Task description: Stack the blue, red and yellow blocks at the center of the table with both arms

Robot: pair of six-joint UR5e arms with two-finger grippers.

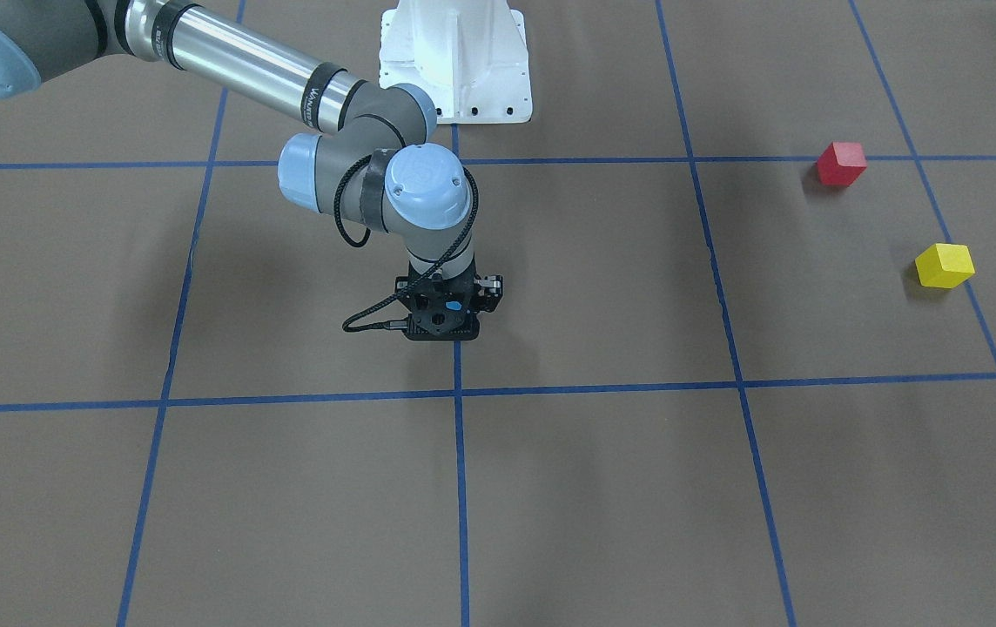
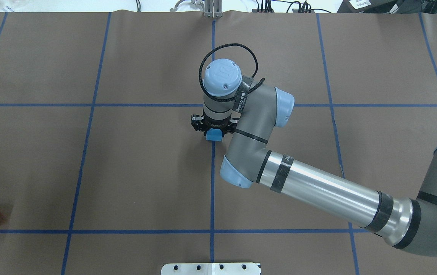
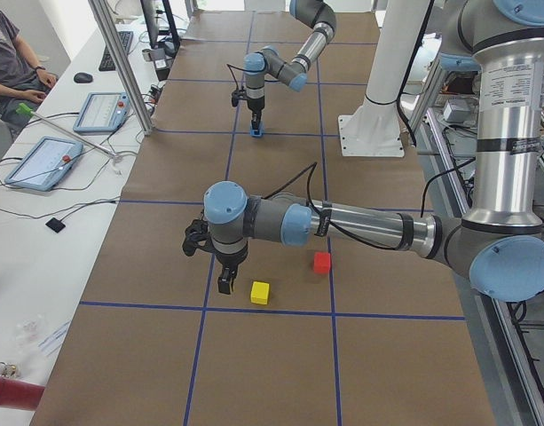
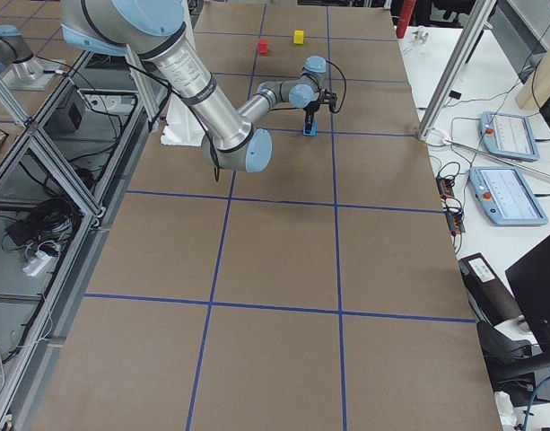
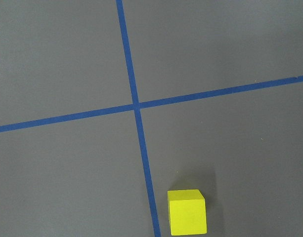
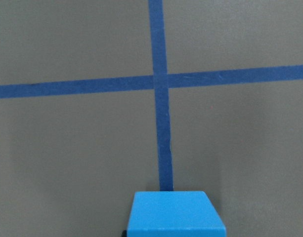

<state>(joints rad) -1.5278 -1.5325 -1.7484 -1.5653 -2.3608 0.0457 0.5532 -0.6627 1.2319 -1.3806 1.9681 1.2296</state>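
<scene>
At the middle of the table [image 2: 146, 179], the right gripper [image 2: 214, 129] is pointing straight down, its jaws opening around the blue block [image 2: 214, 135]. That block is sitting over a blue tape line [image 2: 211, 206]; whether it is touching the surface I cannot tell. Toward the table's left edge, the red block [image 1: 841, 163] and the yellow block [image 1: 945, 265] are lying apart from each other, the red one nearer the robot's edge. The left gripper [image 3: 224, 282] is hanging just beside the yellow block, on the side facing the operators' edge. From those jaws, then, the yellow block is lying toward the robot, and the red one farther off the same way. How wide those jaws are standing I cannot tell, since only the side view is showing them. By my reading, the left arm is standing much nearer both loose blocks, so the next pick is falling to it. Both are looking like cubes, so no long axis is constraining the grasp.
</scene>
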